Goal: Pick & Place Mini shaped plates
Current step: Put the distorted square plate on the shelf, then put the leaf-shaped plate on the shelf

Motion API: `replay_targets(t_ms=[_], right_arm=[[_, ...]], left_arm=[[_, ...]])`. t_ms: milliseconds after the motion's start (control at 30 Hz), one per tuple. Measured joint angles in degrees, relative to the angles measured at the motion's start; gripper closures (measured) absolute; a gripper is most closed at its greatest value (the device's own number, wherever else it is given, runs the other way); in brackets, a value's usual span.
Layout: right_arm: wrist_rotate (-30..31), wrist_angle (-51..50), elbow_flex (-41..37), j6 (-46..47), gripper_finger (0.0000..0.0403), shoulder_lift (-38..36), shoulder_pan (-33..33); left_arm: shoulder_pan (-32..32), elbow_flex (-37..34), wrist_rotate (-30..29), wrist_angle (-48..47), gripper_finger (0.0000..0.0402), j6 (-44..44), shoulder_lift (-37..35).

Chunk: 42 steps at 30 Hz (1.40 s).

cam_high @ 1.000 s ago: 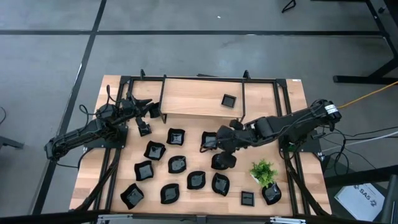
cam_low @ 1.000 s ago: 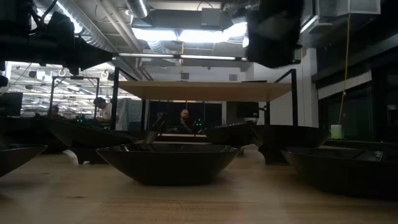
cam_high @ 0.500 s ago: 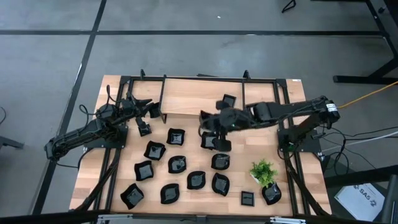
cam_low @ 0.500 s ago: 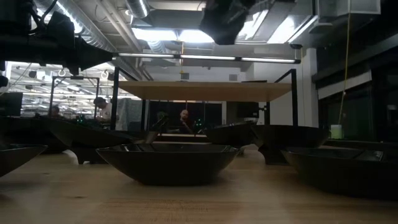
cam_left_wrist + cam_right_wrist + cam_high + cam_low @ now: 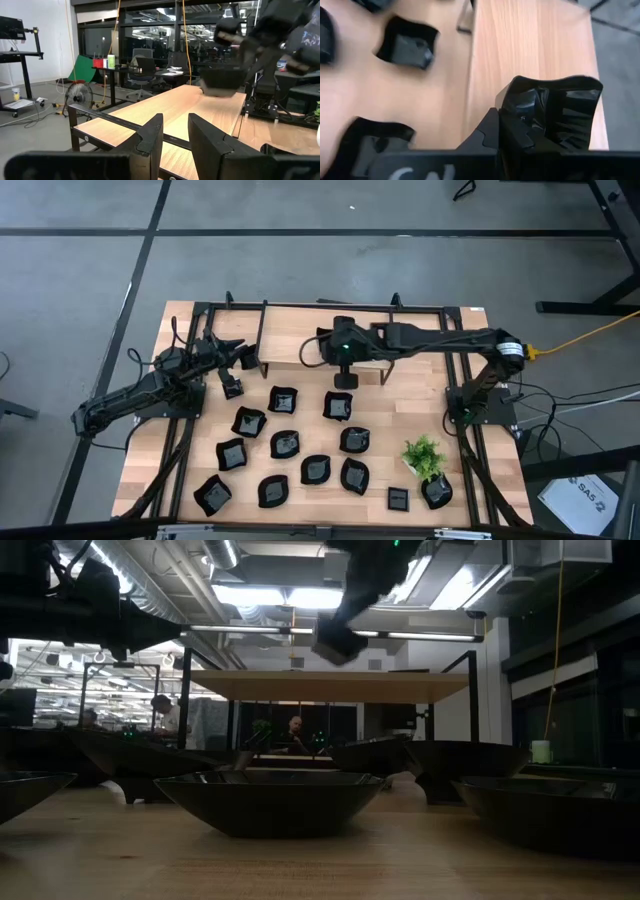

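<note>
the right gripper [image 5: 344, 372] is clamping a mini shaped plate [image 5: 555, 117] by its rim, carrying it upper centre above the raised shelf [image 5: 300, 350], likely for placing. the left gripper [image 5: 232, 385] is waiting apart, upper left.

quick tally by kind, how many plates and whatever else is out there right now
black plates lying on the table: 13
black plate held up by the right gripper: 1
green plant: 1
total: 15 that show from above; the right arm may hide more
</note>
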Motion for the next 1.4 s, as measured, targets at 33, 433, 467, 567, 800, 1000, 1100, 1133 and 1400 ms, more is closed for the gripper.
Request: replay_targets(t_ms=[33,433,467,567,800,1000,1100,1133,1400], right_arm=[[0.87,-0.18,-0.01,0.0,0.0401,0.61,-0.42],[6.4,-2.79,-0.01,-0.62,0.04,1.55,-1.53],[6.42,-3.0,-0.01,-0.59,0.04,1.55,-1.53],[6.44,-3.23,-0.01,-0.59,0.0397,1.55,-1.53],[6.0,-3.18,-0.01,0.89,0.0355,1.57,-1.53],[6.0,-2.92,-0.01,3.34,0.03,1.57,-1.53],[5.86,-4.22,1.24,4.94,0.0279,1.57,-1.15],[5.97,-4.57,2.27,5.77,0.0275,1.57,-0.76],[1.22,-10.53,10.41,13.22,0.0265,1.38,4.93]], left_arm=[[0.0,-0.01,-0.01,0.0,0.0315,-0.01,0.0],[-0.02,0.0,-0.01,0.0,0.0315,0.0,0.0],[0.0,0.0,0.0,0.0,0.0315,0.0,0.0],[-0.01,-0.01,-0.01,0.0,0.0315,0.0,0.0],[0.0,0.0,0.0,0.0,0.0315,0.02,0.0],[-0.01,-0.01,0.0,0.0,0.0315,0.0,0.0],[-0.01,0.0,0.0,0.0,0.0315,-0.01,0.0],[0.0,-0.02,-0.02,0.0,0.0315,0.0,0.0],[-0.02,-0.02,0.0,0.0,0.0315,0.0,0.0]])
